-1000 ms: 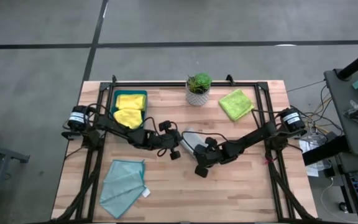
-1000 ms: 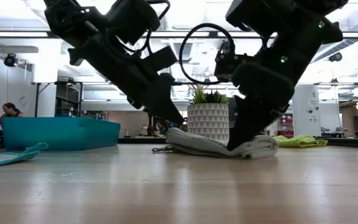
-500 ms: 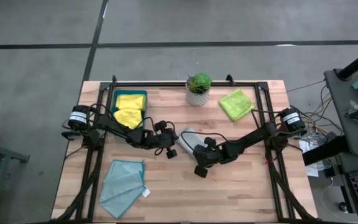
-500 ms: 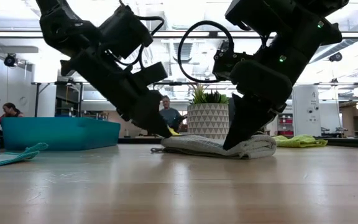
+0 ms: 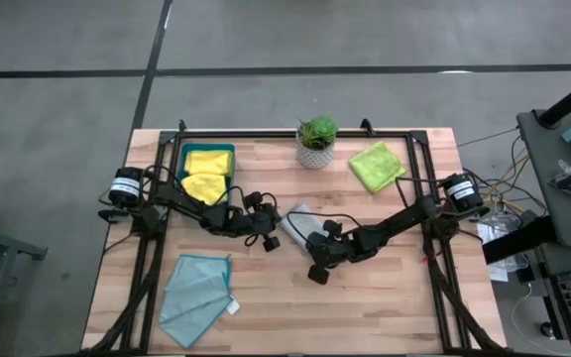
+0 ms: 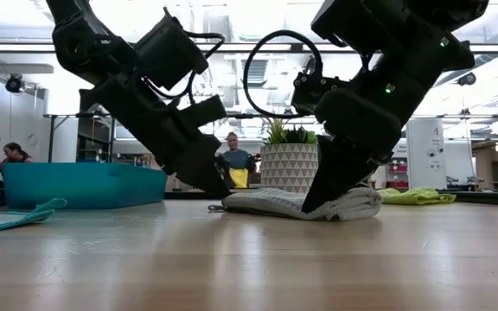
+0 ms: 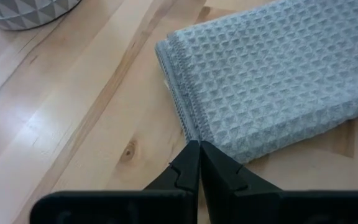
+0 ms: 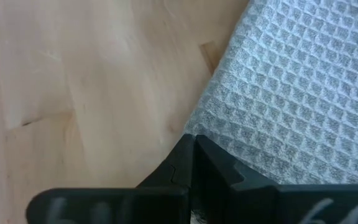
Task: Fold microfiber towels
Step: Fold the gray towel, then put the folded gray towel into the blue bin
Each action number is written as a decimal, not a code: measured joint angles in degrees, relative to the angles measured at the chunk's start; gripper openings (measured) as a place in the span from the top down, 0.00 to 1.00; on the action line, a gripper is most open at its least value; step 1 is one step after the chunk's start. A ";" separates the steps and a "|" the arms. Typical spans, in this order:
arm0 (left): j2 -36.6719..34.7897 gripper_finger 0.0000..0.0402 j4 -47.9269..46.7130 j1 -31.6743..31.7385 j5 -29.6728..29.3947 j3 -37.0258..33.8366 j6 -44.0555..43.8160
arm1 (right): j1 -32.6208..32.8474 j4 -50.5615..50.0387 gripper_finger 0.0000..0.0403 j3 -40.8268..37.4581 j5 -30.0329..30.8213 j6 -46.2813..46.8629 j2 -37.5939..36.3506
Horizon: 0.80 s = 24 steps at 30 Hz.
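High view: folded pale grey towel (image 5: 299, 220) lies diagonally, mid-table.

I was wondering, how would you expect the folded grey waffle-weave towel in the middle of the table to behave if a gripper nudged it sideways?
The grey towel would probably bunch rather than slide as one piece: its stacked layers look soft and loose at the edge. It seems light, lying low on the wooden table. Its textured weave likely grips the wood somewhat, so it should not slip freely.

Folded towel (image 5: 299, 220) mid-table between both grippers, plant pot (image 5: 315, 142) behind it, tray (image 5: 182, 159) far left
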 joint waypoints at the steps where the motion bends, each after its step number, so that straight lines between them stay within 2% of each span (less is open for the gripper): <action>1: 0.00 1.00 0.14 0.00 0.00 0.00 0.00 | 0.00 -0.03 0.97 0.02 -0.01 -0.06 -0.03; 5: 0.01 1.00 0.16 0.00 0.00 -0.02 0.11 | -0.02 -0.33 0.91 0.02 -0.25 -0.02 -0.46; 10: -0.07 1.00 0.15 -0.44 0.00 -0.02 0.13 | -0.02 -1.25 0.77 0.02 -0.49 0.16 -1.16; 17: -2.81 1.00 -0.21 -1.18 0.01 -0.02 0.20 | -0.17 -1.57 0.59 0.00 -6.41 0.30 -5.82; 21: -4.69 1.00 -0.35 -1.16 0.02 -0.11 0.63 | -0.30 -2.80 0.52 0.00 -10.28 0.27 -8.78; 24: -5.80 1.00 -0.44 -1.16 0.03 -0.12 0.63 | -0.72 -5.39 0.48 0.00 -10.74 0.27 -11.39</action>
